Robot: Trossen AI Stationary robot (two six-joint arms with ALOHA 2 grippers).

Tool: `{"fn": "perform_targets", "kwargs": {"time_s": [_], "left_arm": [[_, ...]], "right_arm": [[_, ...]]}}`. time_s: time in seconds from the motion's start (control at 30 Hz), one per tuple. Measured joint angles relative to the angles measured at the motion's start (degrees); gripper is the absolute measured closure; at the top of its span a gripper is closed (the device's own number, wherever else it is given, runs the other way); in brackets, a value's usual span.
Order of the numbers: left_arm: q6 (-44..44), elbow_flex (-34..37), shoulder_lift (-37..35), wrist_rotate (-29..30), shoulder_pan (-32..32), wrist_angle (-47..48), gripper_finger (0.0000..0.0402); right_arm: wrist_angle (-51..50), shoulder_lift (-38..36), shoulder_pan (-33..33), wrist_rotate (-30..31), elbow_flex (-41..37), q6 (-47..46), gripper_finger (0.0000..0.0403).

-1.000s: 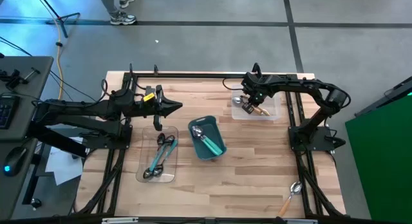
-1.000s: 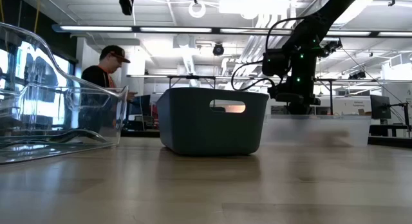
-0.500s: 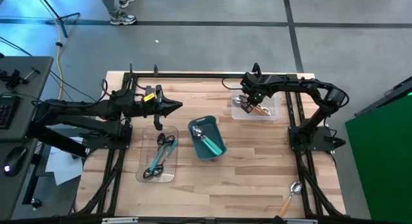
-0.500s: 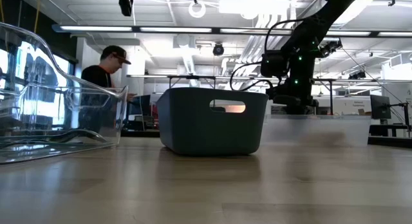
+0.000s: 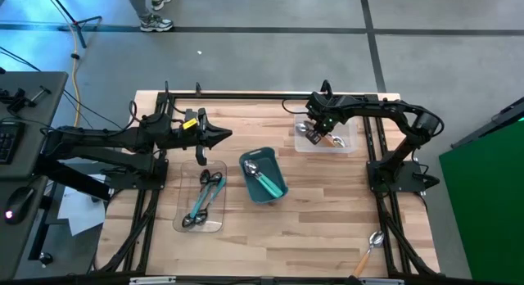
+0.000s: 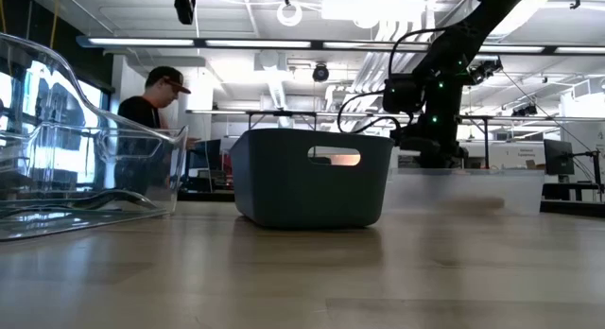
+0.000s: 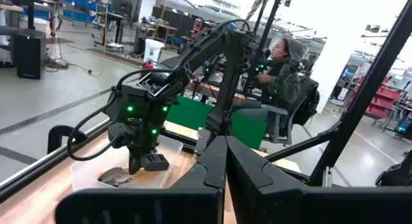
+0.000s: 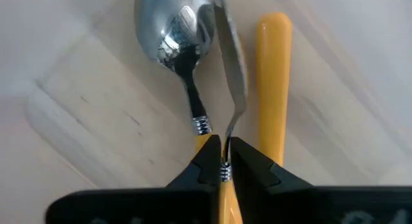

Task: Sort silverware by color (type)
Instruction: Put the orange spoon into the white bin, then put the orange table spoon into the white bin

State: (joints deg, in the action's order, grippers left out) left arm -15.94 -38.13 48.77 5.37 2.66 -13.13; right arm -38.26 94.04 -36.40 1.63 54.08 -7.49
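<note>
Orange spoon pinched over the far clear tray

My right gripper point(image 8: 222, 161) has its jaws clenched on an orange-handled spoon point(image 8: 225, 89) at the neck, low inside the clear tray point(image 5: 350, 142), touching or just beside the other orange spoons point(image 8: 272, 89) there. Gripped so near the bowl, it may swivel or snag a neighbour. My left gripper point(image 5: 219, 136) waits, jaws closed and empty, above the near tray point(image 5: 182, 213).

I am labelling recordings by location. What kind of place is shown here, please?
Probably a robotics lab or workshop: a wooden table fitted with two robot arms, strip lights over an open hall, and a person seated among further benches.
</note>
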Motion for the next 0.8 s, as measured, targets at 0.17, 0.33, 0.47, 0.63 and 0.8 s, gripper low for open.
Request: {"fn": "perform_targets", "kwargs": {"time_s": [0.17,0.33,0.47,0.63,0.8], "left_arm": [[0.0,0.0,0.0,0.0,0.0,0.0,0.0402],[0.0,0.0,0.0,0.0,0.0,0.0,0.0402],[0.0,0.0,0.0,0.0,0.0,0.0,0.0401],[0.0,0.0,0.0,0.0,0.0,0.0,0.0402],[0.0,0.0,0.0,0.0,0.0,0.0,0.0401]], "right_arm": [[0.0,0.0,0.0,-0.5,0.0,0.0,0.0337],[0.0,0.0,0.0,-0.6,0.0,0.4,0.0300],[-0.7,0.0,0.0,-0.6,0.0,2.1,0.0295],[-3.8,-1.1,0.0,-0.6,0.1,4.7,0.0295],[-5.5,-7.1,0.0,-0.6,0.1,6.5,0.0295]]}}
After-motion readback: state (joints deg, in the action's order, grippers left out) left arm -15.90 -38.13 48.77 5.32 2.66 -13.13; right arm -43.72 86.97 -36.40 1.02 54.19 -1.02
